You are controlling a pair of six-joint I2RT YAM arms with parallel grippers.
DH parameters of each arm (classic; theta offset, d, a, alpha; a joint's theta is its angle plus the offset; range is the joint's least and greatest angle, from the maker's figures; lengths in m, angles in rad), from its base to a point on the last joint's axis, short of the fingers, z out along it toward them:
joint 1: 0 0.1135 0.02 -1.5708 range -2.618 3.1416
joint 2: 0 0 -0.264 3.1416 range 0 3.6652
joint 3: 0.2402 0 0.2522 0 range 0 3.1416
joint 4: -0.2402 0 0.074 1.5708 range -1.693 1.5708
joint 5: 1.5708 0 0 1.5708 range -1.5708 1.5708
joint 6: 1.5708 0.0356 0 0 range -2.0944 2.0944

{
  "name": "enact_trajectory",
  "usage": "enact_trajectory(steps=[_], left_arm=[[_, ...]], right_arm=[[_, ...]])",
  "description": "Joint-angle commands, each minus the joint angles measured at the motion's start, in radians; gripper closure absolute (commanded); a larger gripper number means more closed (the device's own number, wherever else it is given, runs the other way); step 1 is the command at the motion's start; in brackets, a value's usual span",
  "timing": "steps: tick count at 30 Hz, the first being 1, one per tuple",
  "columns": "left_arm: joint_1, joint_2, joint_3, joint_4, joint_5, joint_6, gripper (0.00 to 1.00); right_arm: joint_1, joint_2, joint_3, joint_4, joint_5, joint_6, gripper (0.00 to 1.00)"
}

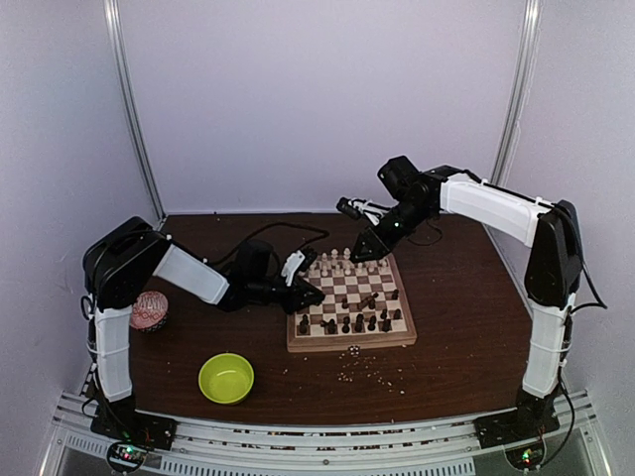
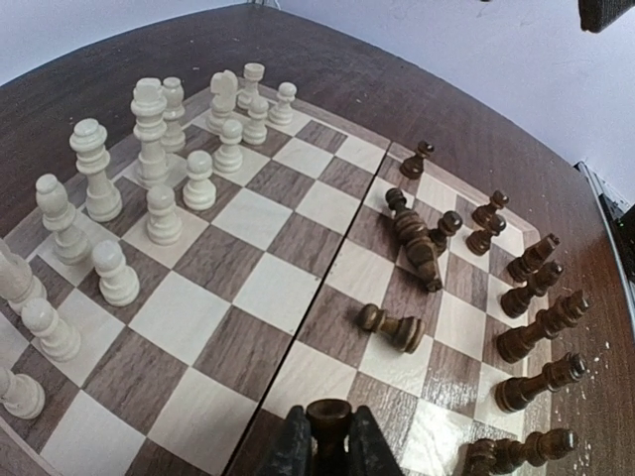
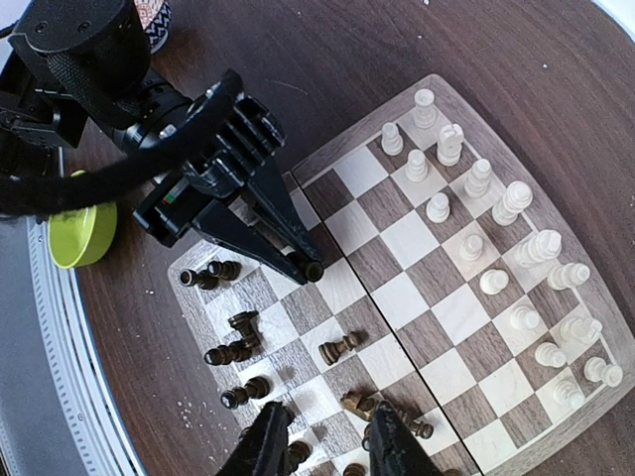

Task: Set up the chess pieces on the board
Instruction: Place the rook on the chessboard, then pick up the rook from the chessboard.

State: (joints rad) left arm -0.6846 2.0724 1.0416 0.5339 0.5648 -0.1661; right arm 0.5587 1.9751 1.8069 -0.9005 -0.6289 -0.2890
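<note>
fingers [image 2: 290, 454] of the left gripper [image 2: 328, 441] stand narrow, one against each side of a dark brown piece [image 2: 328, 415] that sits upright between them. i place this grip at the left edge of the board [image 1: 327, 344], beside its centre seam. i cannot tell whether the base of the piece touches the square below it.

right gripper [image 3: 325, 436]: its fingers [image 3: 266, 441] are parted to a medium gap with nothing between them. it hovers above the board, and in its wrist view dark pieces lie just beside the tips.

board: flat near the middle of the tabletop [image 1: 466, 327], between the two arms.

cream pieces [image 2: 149, 188]: upright, grouped along the far rows.

dark pieces [image 1: 347, 322]: on the near half, not in order. i see a lone toppled piece [image 2: 392, 329] on its side near mid-board and a longer toppled piece [image 2: 419, 248] lying just beyond it, close to two small upright ones. others line the near rows.

off the board: a lime-green bowl [image 1: 226, 378] sits toward the near left, well apart from the board. pale crumbs [image 1: 372, 369] are scattered on the tabletop just in front of the near rim. a patterned cup [image 1: 149, 310] stands beside the left arm.
</note>
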Motion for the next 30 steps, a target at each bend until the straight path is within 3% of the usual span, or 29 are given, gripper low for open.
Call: enact_trajectory(steps=[1, 16, 21, 27, 30], left_arm=[[-0.001, -0.030, -0.018, 0.056, -0.025, 0.029, 0.81], [-0.005, -0.116, -0.012, -0.069, -0.063, 0.037, 0.69], [-0.031, -0.136, 0.097, -0.400, -0.171, 0.094, 0.67], [-0.094, -0.153, 0.155, -0.565, -0.321, 0.140, 0.62], [-0.098, -0.117, 0.225, -0.650, -0.331, 0.152, 0.61]], right_arm=[[-0.002, 0.007, -0.010, 0.020, -0.015, 0.007, 0.70], [0.007, -0.035, -0.069, 0.037, -0.018, -0.004, 0.70], [0.006, -0.057, -0.098, 0.054, -0.001, -0.005, 0.70], [-0.005, -0.099, -0.156, 0.092, -0.026, -0.003, 0.70], [-0.017, -0.123, -0.191, 0.114, -0.044, 0.003, 0.70]])
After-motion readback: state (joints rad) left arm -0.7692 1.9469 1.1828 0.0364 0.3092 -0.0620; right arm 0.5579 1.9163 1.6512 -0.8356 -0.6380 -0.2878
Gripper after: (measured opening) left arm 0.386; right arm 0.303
